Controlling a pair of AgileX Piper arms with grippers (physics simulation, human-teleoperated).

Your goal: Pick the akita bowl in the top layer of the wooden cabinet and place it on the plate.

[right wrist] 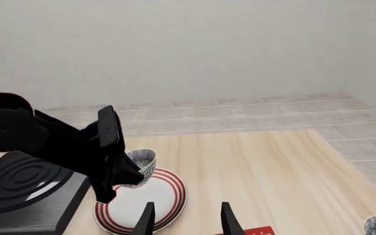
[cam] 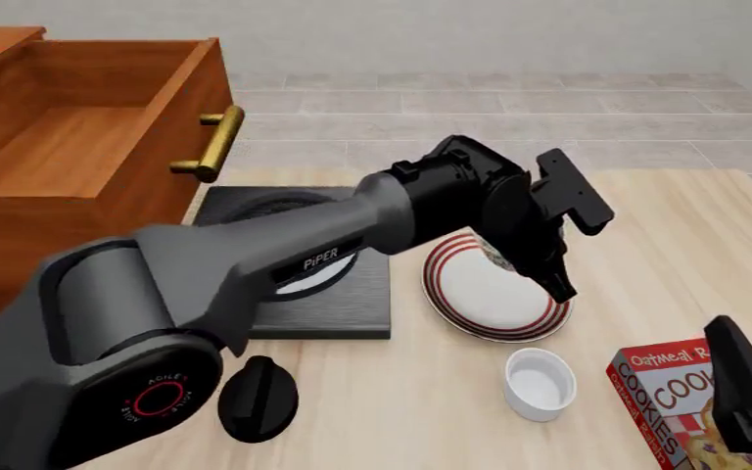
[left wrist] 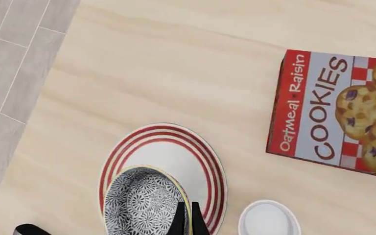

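Pale wood surface (cam: 689,225): top drawer (cam: 82,132) open, speckled blue-black akita bowl (right wrist: 140,166) out, over red-ringed white plate (right wrist: 139,198). Left end effector (left wrist: 189,221) closed on bowl rim; right end effector (right wrist: 184,218) parted, empty. Lowering and release left, seemingly.

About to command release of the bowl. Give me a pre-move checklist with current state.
1. Left gripper shut on the akita bowl rim: ok, fingers close on it in the left wrist view.
2. Bowl over the plate: ok, it overlaps the plate's far part, off centre.
3. Bowl resting on the plate: cannot tell; the right wrist view shows it raised and tilted.
4. White ramekin apart from the plate: ok.
5. Cookie box apart from the plate: ok.
6. Right gripper open and away from the plate: ok.
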